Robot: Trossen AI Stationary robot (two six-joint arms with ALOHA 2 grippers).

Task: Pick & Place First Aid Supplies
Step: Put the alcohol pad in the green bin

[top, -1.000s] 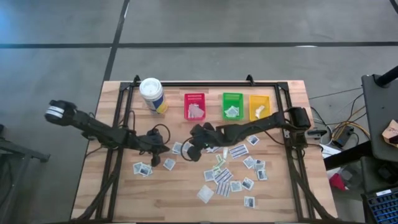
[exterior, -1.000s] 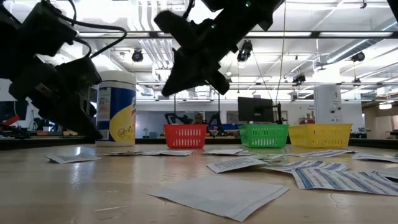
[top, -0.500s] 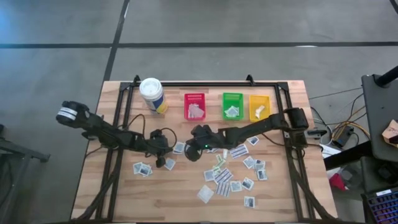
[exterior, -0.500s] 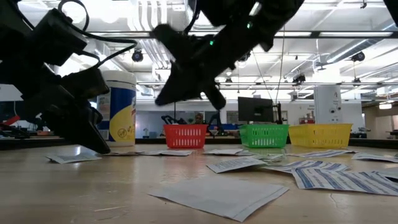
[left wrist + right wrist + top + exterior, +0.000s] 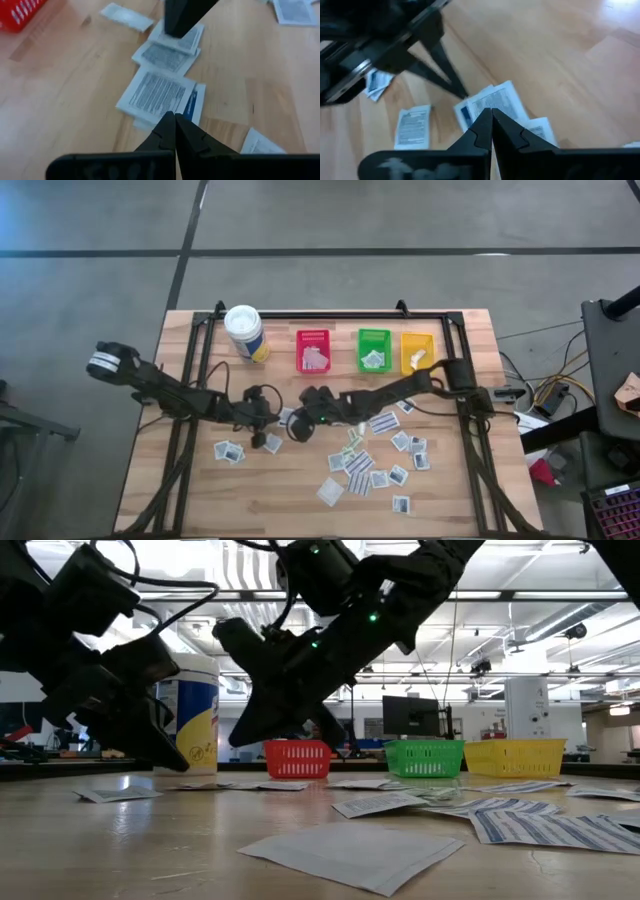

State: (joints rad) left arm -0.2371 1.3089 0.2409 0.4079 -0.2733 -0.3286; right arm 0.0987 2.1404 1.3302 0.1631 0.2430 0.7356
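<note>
We are working on a small overlapping cluster of flat white paper packets with dark-blue print (image 5: 288,420), lying on the wooden table (image 5: 190,490) in front of the red plastic bin (image 5: 312,350), between the bin and the table's near edge. The uppermost packet of that cluster (image 5: 159,93) is sitting partly over a second one. More white packets (image 5: 375,460) are lying scattered to the right of the cluster, well apart from the red bin, and a few are already lying in the red bin, the green plastic bin (image 5: 373,350) and the yellow plastic bin (image 5: 417,351) beside it.

Both arms are converging on this one cluster. Our left gripper (image 5: 262,426) is hovering just to the left of it, on the side away from the green bin, with its fingers pressed fully together and holding nothing. Our right gripper (image 5: 303,424) is poised at the cluster's right edge, also completely closed and empty; from the left wrist view its dark tip (image 5: 181,17) is resting at or just above the far packets.

We judge that we are in the approach or separating step, with no packet picked yet. The next move is calling for one gripper to open and pinch a single packet by an exposed edge, perhaps while the other is pinning or nudging its neighbours. The thin paper is likely to lift in pairs.
</note>
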